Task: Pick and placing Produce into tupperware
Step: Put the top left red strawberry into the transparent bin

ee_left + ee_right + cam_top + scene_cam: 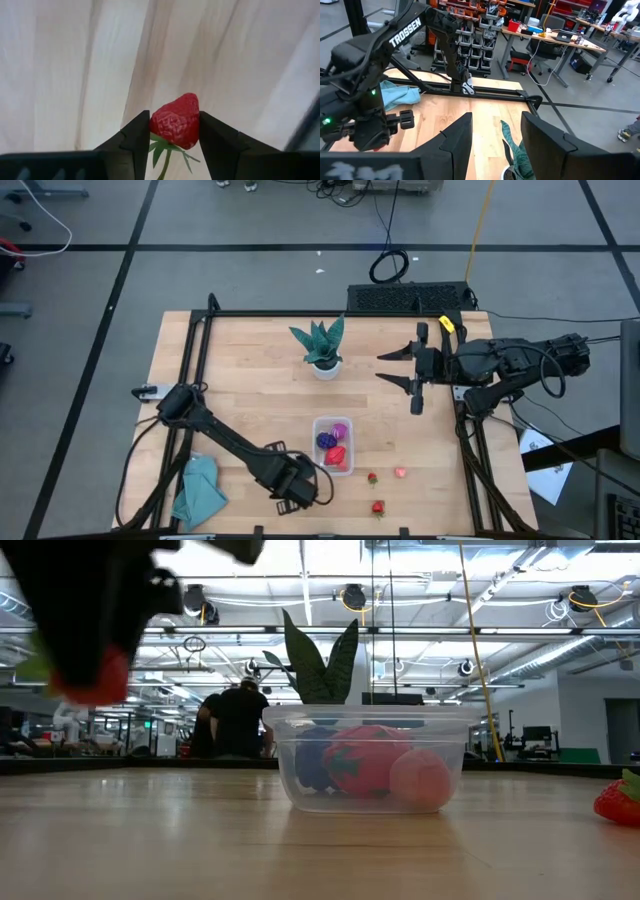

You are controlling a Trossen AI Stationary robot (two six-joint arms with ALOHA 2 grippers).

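Note:
My left gripper (312, 485) hangs near the table's front edge, just left of the clear tupperware (333, 444), shut on a red strawberry (176, 121); in the low view the strawberry (92, 680) hangs well above the table. The tupperware (370, 760) rests on its base and holds a dark purple, a magenta and red pieces. Two red strawberries (372, 477) (378, 507) and a pale pink piece (400, 473) lie on the table to its right. My right gripper (392, 368) is open and empty, raised at the table's far right. My left gripper pinches the strawberry's two opposite sides (156, 125) between its two fingers. The fingers come from above, pointing down. The strawberry is lifted clear of the table, red tip away from the gripper, green leaves and stem (162, 152) back between the fingers.
A green potted plant (322, 345) in a white pot stands at the table's far middle. A teal cloth (199, 488) lies at the front left corner. Black frame rails run along the table's left (190, 370) and right (470, 440) sides.

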